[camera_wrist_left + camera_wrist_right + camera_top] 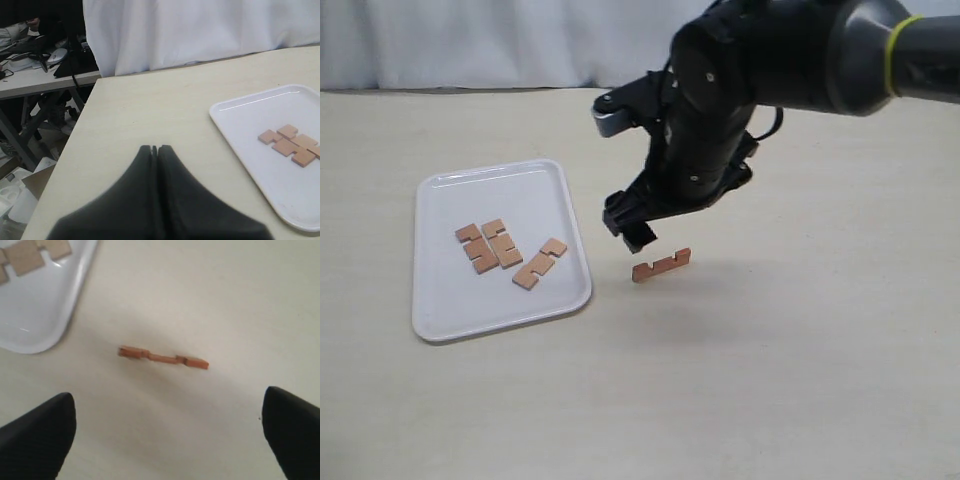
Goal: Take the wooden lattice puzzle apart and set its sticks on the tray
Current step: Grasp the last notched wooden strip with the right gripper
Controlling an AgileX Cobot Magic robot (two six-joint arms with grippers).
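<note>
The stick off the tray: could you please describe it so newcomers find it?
Find the flat white plastic tray on the beige table. Right of it in the exterior view stands a short reddish-brown notched wooden stick, the only one outside the tray.

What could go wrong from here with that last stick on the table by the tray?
The last stick stands on its thin edge beneath the open right jaws; a glancing touch could tip it flat, making it harder to pinch. Carried low, it might catch the tray rim, or land on the three sticks already there.
</note>
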